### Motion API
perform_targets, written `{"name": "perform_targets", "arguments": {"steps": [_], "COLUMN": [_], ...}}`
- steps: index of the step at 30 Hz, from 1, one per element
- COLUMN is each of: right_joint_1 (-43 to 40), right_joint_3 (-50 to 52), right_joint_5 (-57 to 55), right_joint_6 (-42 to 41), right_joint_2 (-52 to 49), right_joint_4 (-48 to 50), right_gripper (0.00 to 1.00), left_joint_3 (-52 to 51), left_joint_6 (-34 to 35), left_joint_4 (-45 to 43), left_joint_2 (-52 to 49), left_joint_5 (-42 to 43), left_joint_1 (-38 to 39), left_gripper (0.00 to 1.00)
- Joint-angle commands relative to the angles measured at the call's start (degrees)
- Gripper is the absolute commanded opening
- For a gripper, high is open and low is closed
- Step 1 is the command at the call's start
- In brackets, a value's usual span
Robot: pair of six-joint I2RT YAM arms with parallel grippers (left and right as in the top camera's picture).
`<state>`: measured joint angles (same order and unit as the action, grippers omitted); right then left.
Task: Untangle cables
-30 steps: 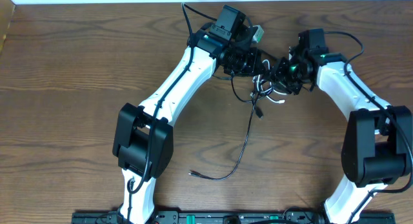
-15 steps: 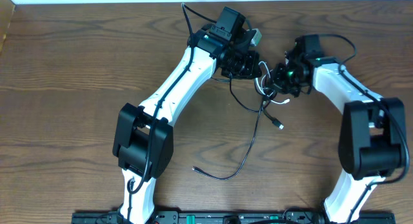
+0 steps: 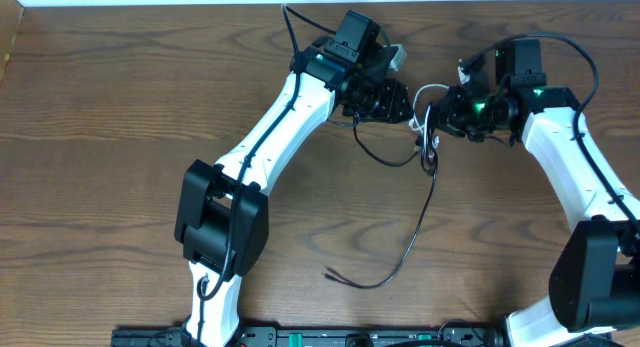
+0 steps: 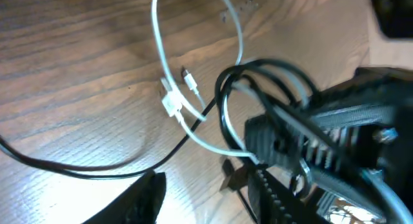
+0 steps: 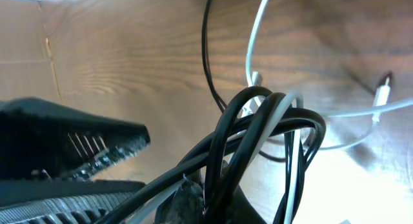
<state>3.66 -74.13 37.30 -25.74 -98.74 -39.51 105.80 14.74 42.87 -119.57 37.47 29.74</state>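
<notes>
Between the two grippers, the cables form a small knot (image 3: 428, 139). My right gripper (image 3: 441, 120) is shut on a bunch of black and white loops (image 5: 258, 117), which cross its fingers (image 5: 193, 201). The black cable (image 3: 420, 222) trails from the knot toward the table's front, and its free end (image 3: 330, 275) lies on the wood. A white cable (image 3: 428, 88) arcs between the grippers; its small plugs (image 4: 171, 104) hang in the air. My left gripper (image 3: 405, 107) stands just left of the knot, open, with nothing between its fingers (image 4: 145, 198).
Thick black robot wires (image 3: 290, 32) run along the left arm near the back edge of the wooden table (image 3: 100, 137). The right arm's own wire (image 3: 575, 52) loops above its wrist. The two wrists stand very close together.
The left gripper has opened and let go of the cables. The right gripper shut on the bundle and lifted it, shifting the black cable's tail slightly rightward across the table.
</notes>
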Motion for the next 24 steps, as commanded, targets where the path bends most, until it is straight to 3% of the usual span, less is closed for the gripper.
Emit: {"name": "perform_targets", "arguments": {"steps": [1,24], "right_joint_1": [0.0,0.0], "right_joint_3": [0.1,0.1], "right_joint_5": [-0.8,-0.2], "right_joint_6": [1.1,0.9], "right_joint_2": [0.7,0.7], "right_joint_4": [-1.8,-2.0], "right_gripper": [0.01,0.01], "left_joint_3": [0.5,0.4], "left_joint_6": [-0.7,0.0], "left_joint_4": [-1.0,-3.8], "left_joint_2": [-0.3,-5.6], "left_joint_5": [4.1,3.9], "left_joint_1": [0.6,5.9], "left_gripper": [0.5,0.51]}}
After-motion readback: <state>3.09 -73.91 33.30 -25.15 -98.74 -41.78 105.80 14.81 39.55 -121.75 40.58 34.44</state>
